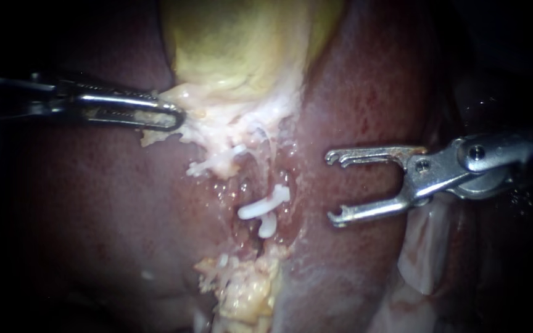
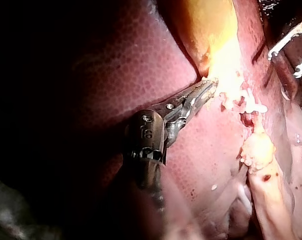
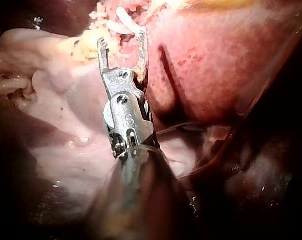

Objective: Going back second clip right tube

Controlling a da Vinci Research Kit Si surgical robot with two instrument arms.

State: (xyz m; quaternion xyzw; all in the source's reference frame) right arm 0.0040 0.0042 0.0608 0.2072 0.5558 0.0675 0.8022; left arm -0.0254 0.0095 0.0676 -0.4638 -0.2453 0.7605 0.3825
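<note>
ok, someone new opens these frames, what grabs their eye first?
Probably the white clips in the middle of the endoscope view, bright against the dark red liver. Next, the right instrument just beside them, jaws wide open and empty. Then the yellow-green gallbladder above, with the left instrument shut on pale tissue at its lower edge.

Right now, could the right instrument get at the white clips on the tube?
Probably yes. The right instrument has its jaws open and empty, facing the white clips, with only bare liver between them. The left instrument, shut on pale tissue, lies clear of that path.
</note>
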